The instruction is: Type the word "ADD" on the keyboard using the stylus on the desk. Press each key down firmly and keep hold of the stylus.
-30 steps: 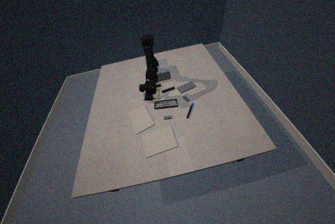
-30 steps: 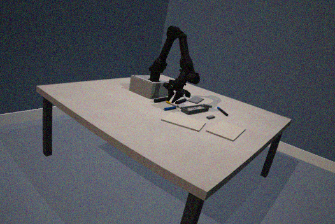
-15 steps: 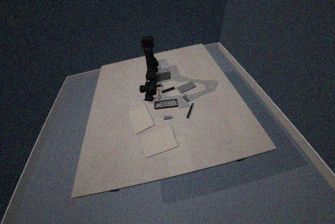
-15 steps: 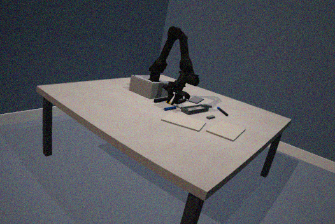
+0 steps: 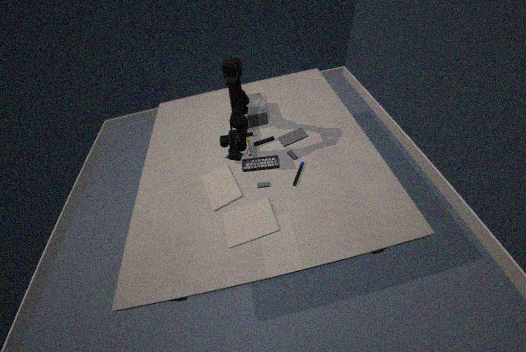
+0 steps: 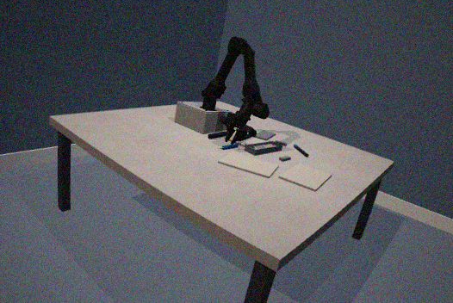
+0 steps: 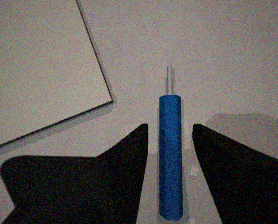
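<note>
Two fingers stand spread, gripping nothing. Between them, apart from both, is the blue stylus (image 7: 170, 157) (image 6: 230, 146).

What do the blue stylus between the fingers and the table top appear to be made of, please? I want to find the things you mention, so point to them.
The stylus (image 6: 230, 146) (image 7: 170, 155) looks like matte plastic, judging by its even blue barrel, though painted metal is possible; its thin, pale grey tip may be metal. The table top (image 5: 180, 250) (image 6: 142, 142) (image 7: 135, 30) could be pale wood or laminate: it is light, flat and dull, with no clear grain.

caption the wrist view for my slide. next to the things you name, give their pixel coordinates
Dark gripper fingers flank a blue stylus (image 7: 170, 155), standing apart from it, near a pale panel's corner (image 7: 95, 97).
</note>
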`<state>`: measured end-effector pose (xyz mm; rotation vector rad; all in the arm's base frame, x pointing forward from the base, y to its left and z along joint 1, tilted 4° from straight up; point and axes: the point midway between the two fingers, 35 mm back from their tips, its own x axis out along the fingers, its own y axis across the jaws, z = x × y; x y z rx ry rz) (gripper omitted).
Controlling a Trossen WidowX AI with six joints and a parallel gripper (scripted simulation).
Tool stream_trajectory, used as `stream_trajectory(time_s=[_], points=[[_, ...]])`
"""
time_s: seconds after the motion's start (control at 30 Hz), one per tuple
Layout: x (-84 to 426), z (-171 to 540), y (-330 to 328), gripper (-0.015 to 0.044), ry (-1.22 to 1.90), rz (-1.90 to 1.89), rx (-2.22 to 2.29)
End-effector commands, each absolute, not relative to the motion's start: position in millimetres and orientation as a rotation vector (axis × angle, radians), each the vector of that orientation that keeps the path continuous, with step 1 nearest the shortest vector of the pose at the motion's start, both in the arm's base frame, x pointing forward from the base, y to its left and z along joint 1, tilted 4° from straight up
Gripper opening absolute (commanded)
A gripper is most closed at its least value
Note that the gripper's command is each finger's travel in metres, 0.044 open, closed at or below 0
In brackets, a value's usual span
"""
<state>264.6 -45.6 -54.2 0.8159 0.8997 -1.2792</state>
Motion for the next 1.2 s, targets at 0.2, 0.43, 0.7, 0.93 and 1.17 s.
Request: stream_trajectory(time_s=[0.2,0.43,0.7,0.93,1.17], points=[[263,-63,-46,0.015,0.897,-1.287,0.813],[262,-68,-45,0.015,0.897,-1.287,0.813],[262,-74,-45,0.015,0.897,-1.287,0.813],[262,-77,-45,0.015,0.897,-1.287,0.813],[264,-76,-44,0.0012,0.902,-1.281,0.814]])
